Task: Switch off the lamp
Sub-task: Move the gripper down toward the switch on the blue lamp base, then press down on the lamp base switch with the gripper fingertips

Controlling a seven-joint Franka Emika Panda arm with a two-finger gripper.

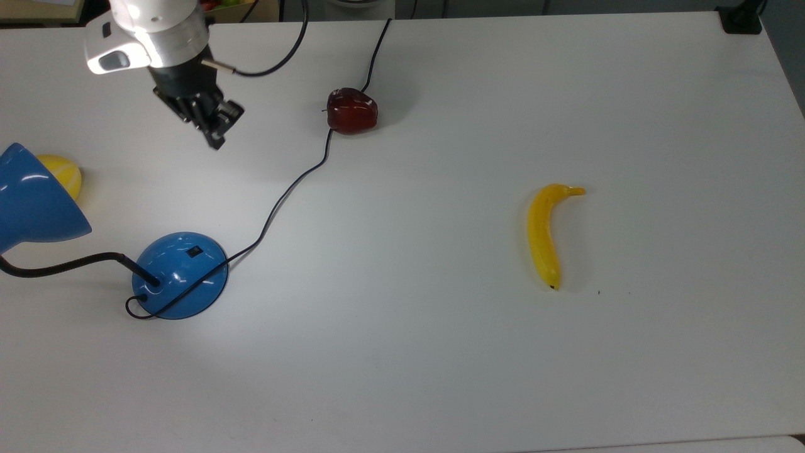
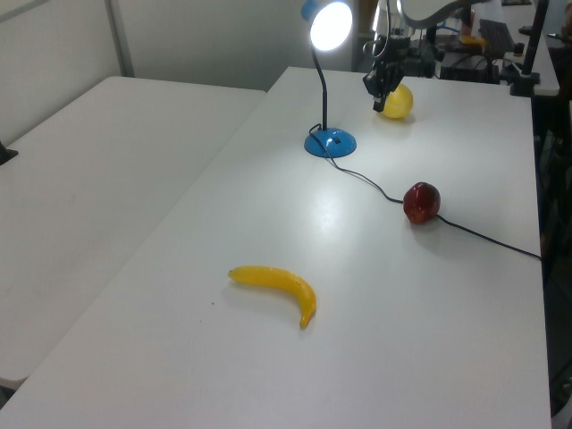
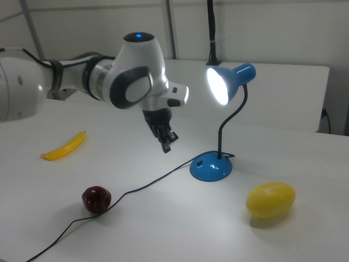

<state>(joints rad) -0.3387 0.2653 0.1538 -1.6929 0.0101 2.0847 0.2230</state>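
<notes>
White table (image 1: 440, 377) carries everything: a banana (image 1: 544, 234), a red apple (image 1: 351, 111) lying on the lamp's cord, and a yellow lemon (image 3: 270, 200). At the top view's left stands the lamp (image 1: 181, 274), its shade lit and glowing in the right view, so the task is not yet done. Above the table hangs the tool (image 1: 212, 126), apart from the lamp's base, grasping nothing, its fingers seemingly clenched close together. Left to do, by my judgement: reach the black switch (image 1: 194, 252) on the base and press it.

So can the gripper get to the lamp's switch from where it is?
Probably yes. The gripper hangs above bare table, the switch faces up on the base, and the shade and cord sit off to the sides.
</notes>
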